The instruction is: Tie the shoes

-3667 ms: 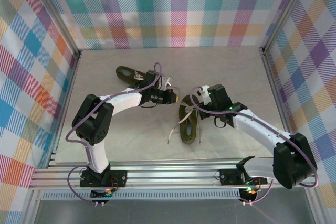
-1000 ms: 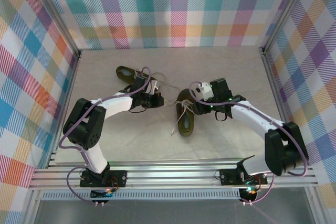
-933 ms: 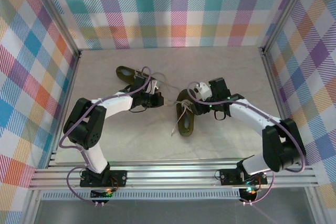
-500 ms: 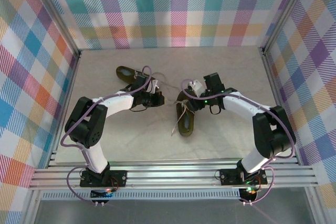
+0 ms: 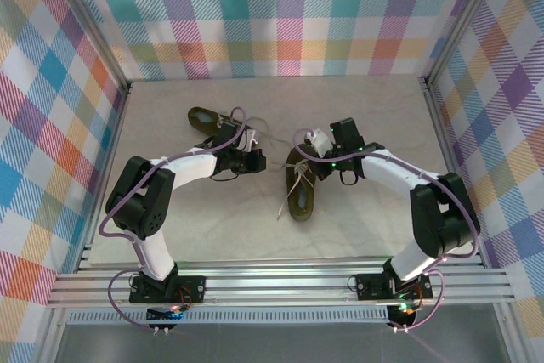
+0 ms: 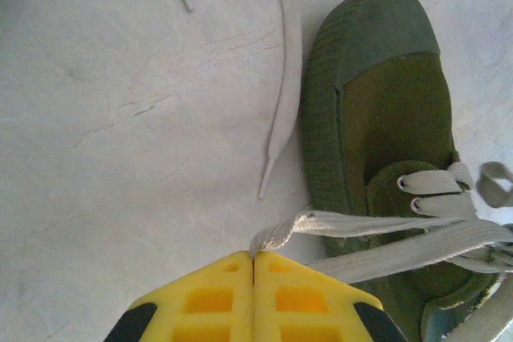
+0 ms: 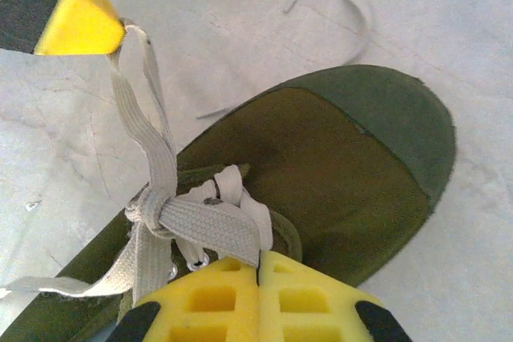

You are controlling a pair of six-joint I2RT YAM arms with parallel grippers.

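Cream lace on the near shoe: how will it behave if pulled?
Probably floppy: the lace folds flat where the left pincer pinches it, and a loose end lies curved on the table. The shoe looks small, so it may drag along.

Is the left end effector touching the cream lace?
Touching. The left wrist view shows the cream lace pinched in the shut left end effector.

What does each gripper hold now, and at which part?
Shoe laces: the left gripper pinches a folded loop end; the right gripper pinches the strand beside the knot.
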